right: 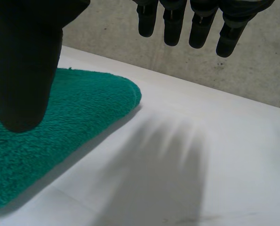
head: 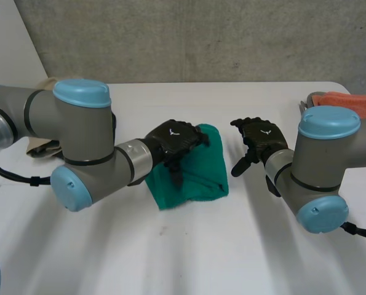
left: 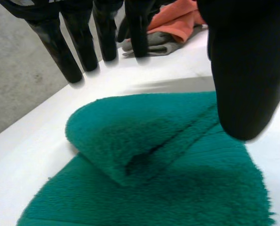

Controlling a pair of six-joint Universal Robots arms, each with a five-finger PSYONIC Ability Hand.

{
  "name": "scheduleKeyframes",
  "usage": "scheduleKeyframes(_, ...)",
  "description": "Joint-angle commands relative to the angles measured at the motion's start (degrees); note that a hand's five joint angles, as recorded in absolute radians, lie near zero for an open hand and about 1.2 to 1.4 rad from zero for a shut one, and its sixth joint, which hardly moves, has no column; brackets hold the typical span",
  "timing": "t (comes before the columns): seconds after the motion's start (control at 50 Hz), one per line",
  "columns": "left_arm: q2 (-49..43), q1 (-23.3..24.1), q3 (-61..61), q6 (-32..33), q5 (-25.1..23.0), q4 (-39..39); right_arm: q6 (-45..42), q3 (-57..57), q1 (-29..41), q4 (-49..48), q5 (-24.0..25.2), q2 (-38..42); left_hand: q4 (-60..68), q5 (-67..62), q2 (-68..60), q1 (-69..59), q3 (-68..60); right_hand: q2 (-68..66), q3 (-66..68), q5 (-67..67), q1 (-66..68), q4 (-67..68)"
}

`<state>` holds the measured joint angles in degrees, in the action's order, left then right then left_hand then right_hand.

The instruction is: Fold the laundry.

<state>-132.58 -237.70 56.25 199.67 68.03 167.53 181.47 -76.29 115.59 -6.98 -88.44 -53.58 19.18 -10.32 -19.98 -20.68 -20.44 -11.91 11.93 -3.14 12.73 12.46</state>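
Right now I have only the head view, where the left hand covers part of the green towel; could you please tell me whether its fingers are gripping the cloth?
Observer: No. In its wrist view the left hand is open: its fingers are straight and hold no cloth, with the green towel under the palm.
Operator: Thank you. Does the towel lie flat beneath it?
Observer: No, a folded layer lies over the lower layer there.
Operator: And the right hand?
Observer: The right hand is open too, fingers straight over bare table, the towel's rounded corner beside its thumb.
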Motion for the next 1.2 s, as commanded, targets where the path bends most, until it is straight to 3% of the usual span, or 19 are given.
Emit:
scheduleKeyframes(0.02,-2.40,-2.06,-6.57,-0.51,5.69,-1.41,-0.16,0.44,-1.68,1.09,0.81,-0.03,19.30,-18.16,-18.49,-17.80,-18.03,1.91,-1.93,3.14,-2.73,-2.46)
scheduleKeyframes(0.12,-5.57,-2.24,-10.72,-0.51,10.72,-4.22,-0.16,0.53,-1.77,1.09,0.81,-0.03,17.61,-16.47,-16.81,-16.11,-16.34,1.91,-1.93,3.14,-2.73,-2.46)
scheduleKeyframes(0.22,-8.21,-1.53,-13.27,-0.07,9.67,-5.89,-0.16,0.53,-1.69,1.09,0.81,-0.12,17.61,-16.47,-16.81,-16.11,-16.34,1.91,-1.93,3.14,-2.73,-2.46)
scheduleKeyframes(0.32,-9.45,-1.27,-14.59,0.02,8.00,-6.42,-0.16,0.53,-1.86,1.09,0.90,-0.12,9.72,-8.58,-8.91,-8.22,-8.45,1.91,-1.93,3.14,-2.73,-2.46)
scheduleKeyframes(0.52,-11.55,-1.01,-16.61,0.72,7.21,-6.25,-0.42,0.62,-2.39,1.00,0.90,0.05,11.22,-10.07,-10.41,-9.72,-9.95,1.91,-1.93,3.14,-2.73,-2.46)
scheduleKeyframes(0.78,-16.56,0.31,-21.62,3.79,8.17,-6.51,-1.12,0.62,-2.30,1.09,0.90,0.23,20.80,-19.66,-19.99,-19.30,-19.53,1.91,-1.93,3.14,-2.73,-2.46)
scheduleKeyframes(0.84,-17.09,0.57,-21.97,4.50,8.70,-6.60,-1.21,0.53,-2.30,1.09,0.90,-0.03,38.22,-37.08,-37.41,-36.72,-36.95,1.91,-1.93,3.14,-2.73,-2.46)
scheduleKeyframes(0.86,-17.01,0.75,-21.80,4.85,9.57,-6.69,-1.30,0.44,-2.39,1.00,0.90,-0.03,51.46,-50.32,-50.65,-49.96,-50.19,1.91,-1.93,3.14,-2.73,-2.46)
scheduleKeyframes(0.92,-16.04,1.01,-21.18,5.38,12.30,-6.78,-1.56,0.44,-2.39,1.09,0.90,-0.12,60.81,-59.67,-60.00,-59.31,-59.54,1.91,-1.93,3.14,-2.73,-2.46)
scheduleKeyframes(1.08,-5.69,4.08,-10.40,7.39,26.52,-8.53,-2.44,1.06,-1.77,1.27,1.16,-0.21,60.82,-59.68,-60.02,-59.32,-59.56,1.91,-1.93,3.14,-2.73,-2.46)
scheduleKeyframes(1.2,1.62,6.37,-0.89,11.53,33.92,-8.36,-4.55,2.38,-0.72,3.46,2.57,-0.21,60.82,-59.68,-60.02,-59.32,-59.56,1.91,-1.93,3.14,-2.73,-2.46)
